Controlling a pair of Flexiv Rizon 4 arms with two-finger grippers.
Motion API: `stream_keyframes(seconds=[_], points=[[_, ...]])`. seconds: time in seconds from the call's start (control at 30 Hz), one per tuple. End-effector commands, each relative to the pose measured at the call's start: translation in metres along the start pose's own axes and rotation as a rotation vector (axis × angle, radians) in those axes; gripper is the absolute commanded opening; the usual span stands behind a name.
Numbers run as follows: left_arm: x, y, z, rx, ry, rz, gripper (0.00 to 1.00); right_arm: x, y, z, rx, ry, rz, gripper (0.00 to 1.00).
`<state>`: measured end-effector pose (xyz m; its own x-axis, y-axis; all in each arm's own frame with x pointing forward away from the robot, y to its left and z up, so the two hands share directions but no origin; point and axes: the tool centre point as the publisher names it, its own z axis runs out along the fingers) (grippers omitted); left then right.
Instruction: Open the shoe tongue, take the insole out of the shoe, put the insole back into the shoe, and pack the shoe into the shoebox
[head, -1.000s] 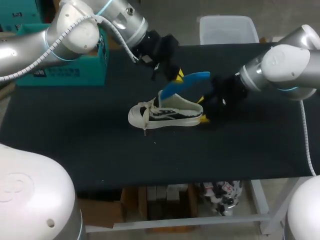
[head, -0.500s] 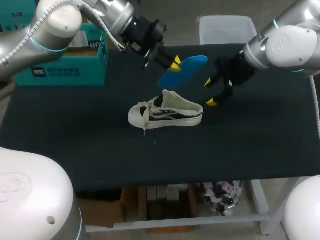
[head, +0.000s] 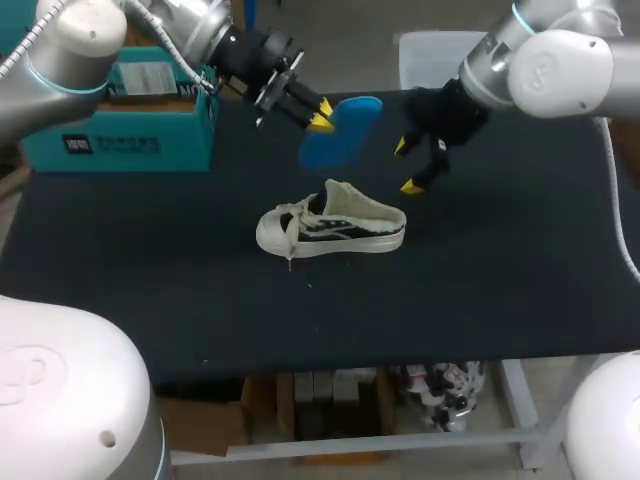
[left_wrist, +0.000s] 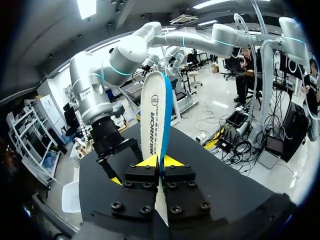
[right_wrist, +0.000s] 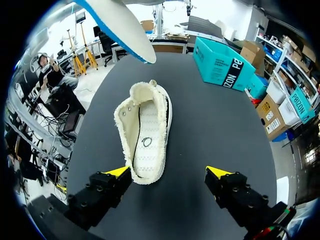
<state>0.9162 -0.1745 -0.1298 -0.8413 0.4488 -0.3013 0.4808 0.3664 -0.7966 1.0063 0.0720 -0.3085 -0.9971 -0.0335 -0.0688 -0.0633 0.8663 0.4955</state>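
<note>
**Bench** (head: 150, 290): a dark surface that carries the work.

**Left arm** (head: 90, 45) and **right arm** (head: 555, 65): both are raised over the far half of the bench.

**Shoebox** (head: 130, 135): a teal carton at the far left corner, well apart from the shoe. Nothing from the task can be seen in it.

**Shoe** (head: 335, 228): a low-cut black and off-white sneaker standing on its sole mid-bench and touched by neither arm. In the right wrist view its mouth gapes wide and the bare footbed shows.

**Insole** (head: 342, 135): blue-edged, held in the air beyond the shoe and wholly clear of it.

**Left arm's jaws:** clenched on one side edge of the insole, which stands out ahead of them.

**Right arm's jaws:** spread wide and empty, hovering above the bench near the shoe's heel end.

**Progress, as judged:** the tongue is open and the insole is out. The insole has yet to be put back and the shoe boxed, so the task is roughly half done.
</note>
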Motion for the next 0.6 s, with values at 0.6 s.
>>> stream_keyframes(seconds=[0.6], points=[[0.060,0.022,-0.081,0.087,-0.153,-0.066,0.00,0.008,0.064,0.039,0.352,0.005,-0.036,1.00]])
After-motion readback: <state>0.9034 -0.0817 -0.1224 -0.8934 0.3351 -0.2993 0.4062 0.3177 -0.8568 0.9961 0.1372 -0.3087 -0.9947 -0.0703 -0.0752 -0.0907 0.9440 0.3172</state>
